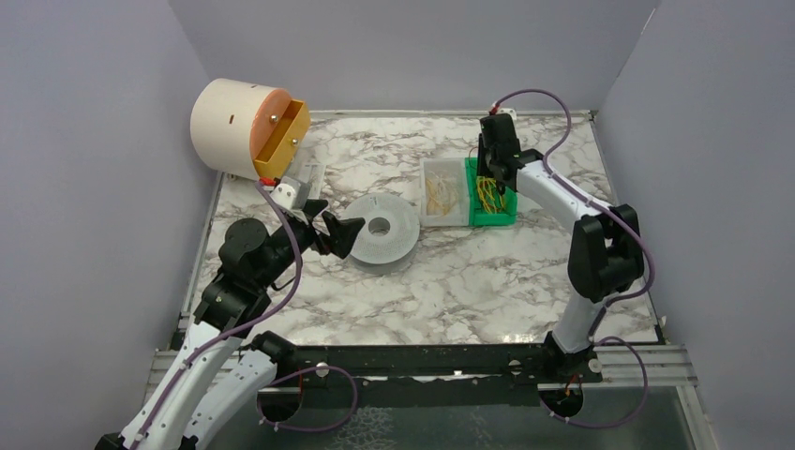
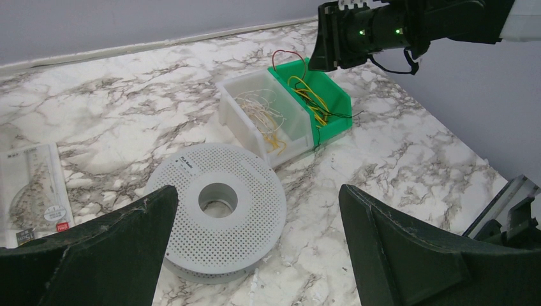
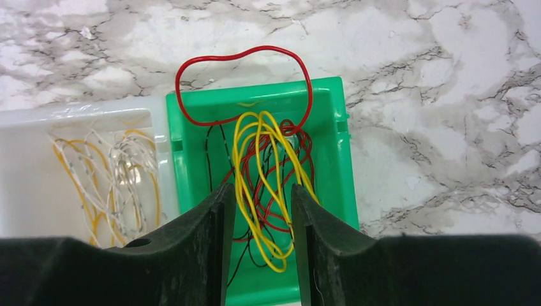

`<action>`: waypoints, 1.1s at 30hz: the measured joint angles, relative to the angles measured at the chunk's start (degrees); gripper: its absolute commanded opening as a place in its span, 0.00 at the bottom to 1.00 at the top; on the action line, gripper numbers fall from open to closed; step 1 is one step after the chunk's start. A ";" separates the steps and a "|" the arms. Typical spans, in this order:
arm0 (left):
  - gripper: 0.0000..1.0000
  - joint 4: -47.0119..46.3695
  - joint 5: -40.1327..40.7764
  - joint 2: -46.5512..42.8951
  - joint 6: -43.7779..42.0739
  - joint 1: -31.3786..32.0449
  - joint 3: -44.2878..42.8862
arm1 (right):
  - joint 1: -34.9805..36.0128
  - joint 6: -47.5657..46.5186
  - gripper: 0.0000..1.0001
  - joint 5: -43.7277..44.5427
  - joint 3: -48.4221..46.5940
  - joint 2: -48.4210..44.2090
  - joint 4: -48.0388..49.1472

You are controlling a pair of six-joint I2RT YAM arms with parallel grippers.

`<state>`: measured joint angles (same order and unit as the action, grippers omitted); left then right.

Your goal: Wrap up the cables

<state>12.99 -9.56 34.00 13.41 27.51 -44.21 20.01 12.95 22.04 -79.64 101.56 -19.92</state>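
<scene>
The cables [image 3: 258,159] are thin yellow, red and black wires tangled in a green bin [image 3: 332,146]; one red loop [image 3: 242,54] hangs over its far rim. My right gripper [image 3: 261,191] is low over this bin, jaws a little apart, with yellow and red strands lying loosely below the fingers, not pinched. In the top view the bin [image 1: 492,217] lies at the back right under the right gripper [image 1: 495,183]. My left gripper [image 1: 330,225] is wide open and empty, just left of a white perforated spool [image 1: 380,232], which also shows in the left wrist view [image 2: 191,172].
A clear white bin [image 1: 443,197] with pale and yellow wires touches the green bin's left side. A cream cylinder with an orange tray [image 1: 239,127] stands at the back left. A printed packet [image 2: 32,191] lies left of the spool. Grey walls enclose the table.
</scene>
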 measured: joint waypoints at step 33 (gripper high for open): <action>0.99 0.20 0.17 -0.35 -0.63 1.07 0.00 | -2.45 -0.85 0.20 4.09 -2.80 13.38 0.11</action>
<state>13.19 -9.39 33.65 12.78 28.58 -44.21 17.56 12.10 26.13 -82.43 114.93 -19.81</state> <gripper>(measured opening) 0.990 0.264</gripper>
